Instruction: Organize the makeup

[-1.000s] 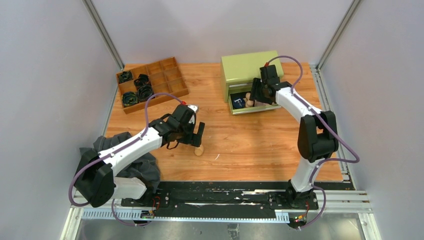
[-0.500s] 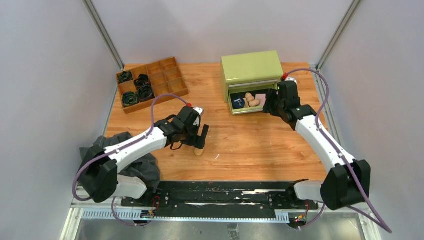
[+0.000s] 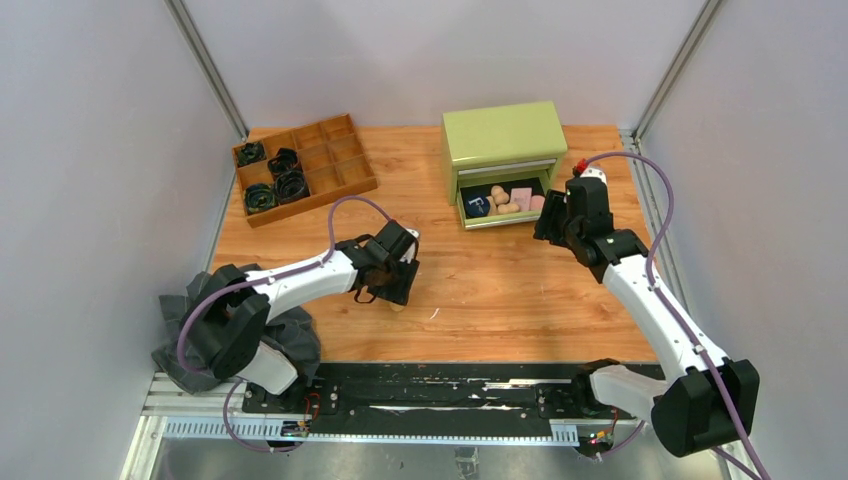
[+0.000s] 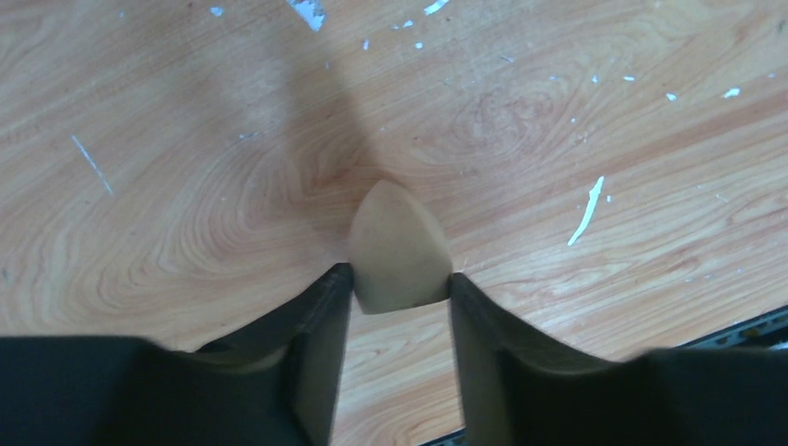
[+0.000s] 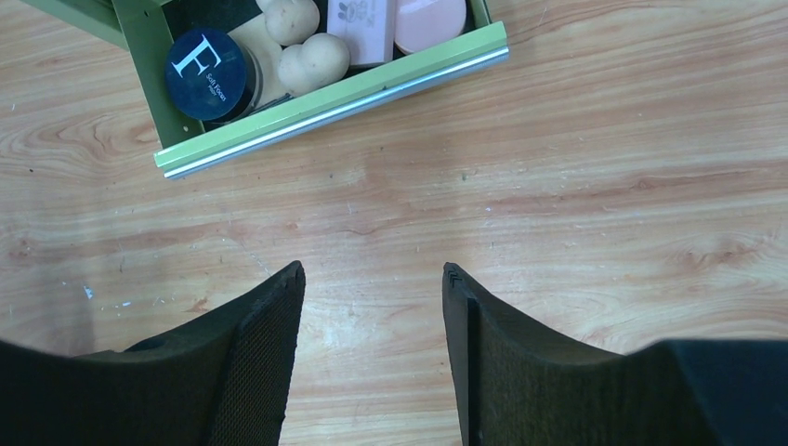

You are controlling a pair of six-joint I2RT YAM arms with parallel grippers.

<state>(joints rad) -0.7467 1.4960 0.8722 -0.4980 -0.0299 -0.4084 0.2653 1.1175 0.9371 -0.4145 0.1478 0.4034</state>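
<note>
A beige egg-shaped sponge (image 4: 400, 249) is pinched at its wide end between the fingertips of my left gripper (image 4: 400, 283), low over the wooden table. In the top view this gripper (image 3: 397, 288) covers most of the sponge. My right gripper (image 5: 372, 271) hangs open and empty over bare wood just in front of the open drawer (image 5: 353, 98) of the green box (image 3: 503, 135). In the drawer lie a dark round compact marked "F" (image 5: 206, 60), two beige sponges (image 5: 314, 58), a pink square pad (image 5: 364, 23) and a pink round puff (image 5: 429, 19).
A wooden divided tray (image 3: 335, 150) at the back left holds several black coiled bands (image 3: 275, 182). A dark grey cloth (image 3: 295, 335) lies bunched by the left arm's base. A small white scrap (image 3: 436, 313) sits on the table near the front.
My left gripper moved down and toward the front and closed on the sponge. My right arm drew back from the drawer toward the right, uncovering its contents.
</note>
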